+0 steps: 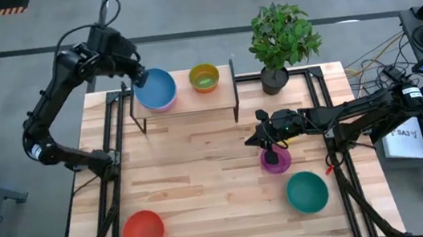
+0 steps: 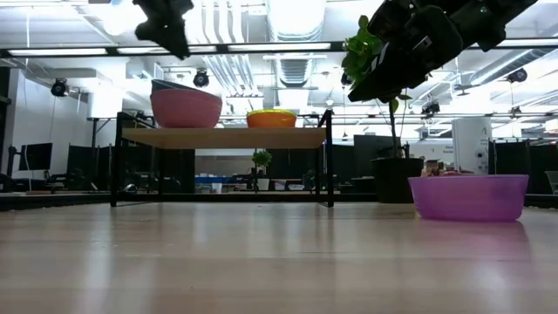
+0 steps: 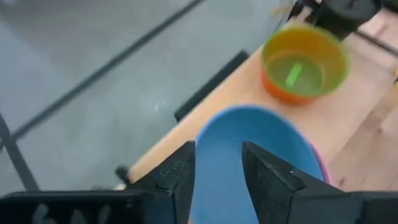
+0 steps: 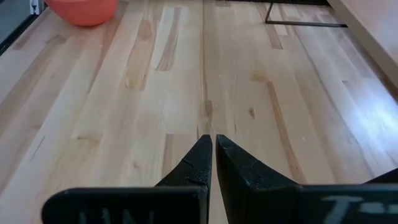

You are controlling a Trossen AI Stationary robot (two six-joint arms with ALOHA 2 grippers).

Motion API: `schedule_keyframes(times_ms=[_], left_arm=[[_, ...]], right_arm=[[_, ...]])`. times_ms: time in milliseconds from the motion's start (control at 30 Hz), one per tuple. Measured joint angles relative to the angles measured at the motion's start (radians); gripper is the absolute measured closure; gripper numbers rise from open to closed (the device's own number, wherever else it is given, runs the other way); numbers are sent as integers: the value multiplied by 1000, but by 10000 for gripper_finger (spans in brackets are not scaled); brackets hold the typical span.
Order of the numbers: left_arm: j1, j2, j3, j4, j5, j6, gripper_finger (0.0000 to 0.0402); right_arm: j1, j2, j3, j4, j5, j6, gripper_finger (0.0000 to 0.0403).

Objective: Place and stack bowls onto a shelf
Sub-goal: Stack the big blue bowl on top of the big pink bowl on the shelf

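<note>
On the shelf a blue bowl sits nested in a pink bowl. Beside them stands an orange bowl with a yellow-green one nested inside. My left gripper is partly open and closing above the blue bowl's far-left rim, clear of it. My right gripper is shut and hangs above the table by the purple bowl, well above it in the low view. The purple, teal and red-orange bowls rest on the tabletop.
A dark plant pot with a leafy plant stands just right of the shelf at the far edge. Black metal frame rails run along the table's left and right sides. Bare planks lie between the shelf and the near bowls.
</note>
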Motion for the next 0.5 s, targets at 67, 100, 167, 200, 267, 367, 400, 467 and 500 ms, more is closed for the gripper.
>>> schedule_keyframes(times_ms=[67,100,167,200,267,367,400,467,500], left_arm=[[-9,-18,-44,79,0,4,305],[-12,-29,-72,127,-1,4,315],[-12,-56,-143,224,-5,-4,337],[-12,-69,-184,272,-5,-11,348],[-12,-91,-270,361,-8,-30,368],[-12,-130,-406,476,-36,-39,394],[-12,-146,-449,521,-50,-47,398],[-12,-174,-528,599,-61,-57,396],[-12,-186,-562,625,-64,-59,396]], right_arm=[[0,0,0,0,0,-3,391],[0,0,0,0,0,-4,391],[0,0,0,0,0,-4,391],[0,0,0,0,0,-3,391],[0,0,0,0,0,-3,391],[0,0,0,0,1,-3,391],[0,0,0,0,1,-3,391],[0,0,0,0,1,-4,391],[0,0,0,0,1,-7,391]])
